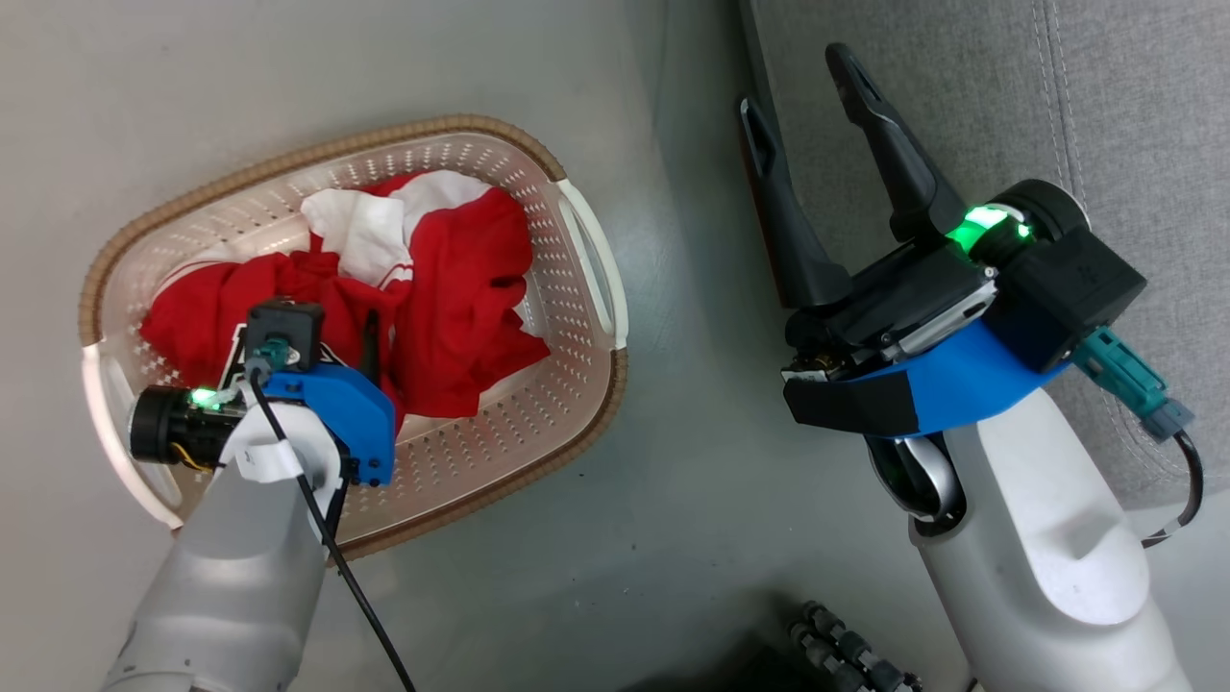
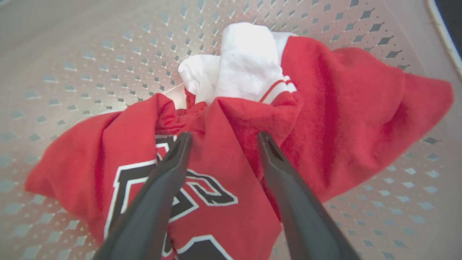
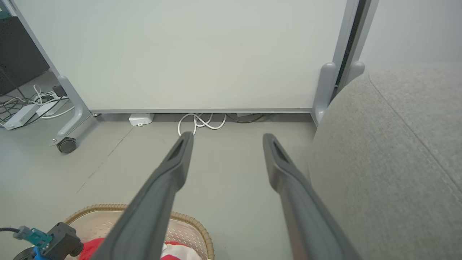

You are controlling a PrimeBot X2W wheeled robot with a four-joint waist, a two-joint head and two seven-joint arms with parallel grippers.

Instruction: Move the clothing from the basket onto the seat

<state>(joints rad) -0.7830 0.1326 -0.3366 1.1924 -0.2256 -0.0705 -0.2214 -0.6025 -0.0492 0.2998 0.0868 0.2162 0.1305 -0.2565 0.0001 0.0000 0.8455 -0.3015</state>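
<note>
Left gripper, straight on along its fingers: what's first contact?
Probably the red jersey, the fold right ahead of the open left gripper, lying in the basket. Depth to it is unclear.

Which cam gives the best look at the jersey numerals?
Left wrist view: the numerals lie large and sharp under the open left gripper, partly crossed by its fingers. Head view catches a corner of them beside the left wrist. Right wrist view shows a scrap of clothing in the basket.
</note>
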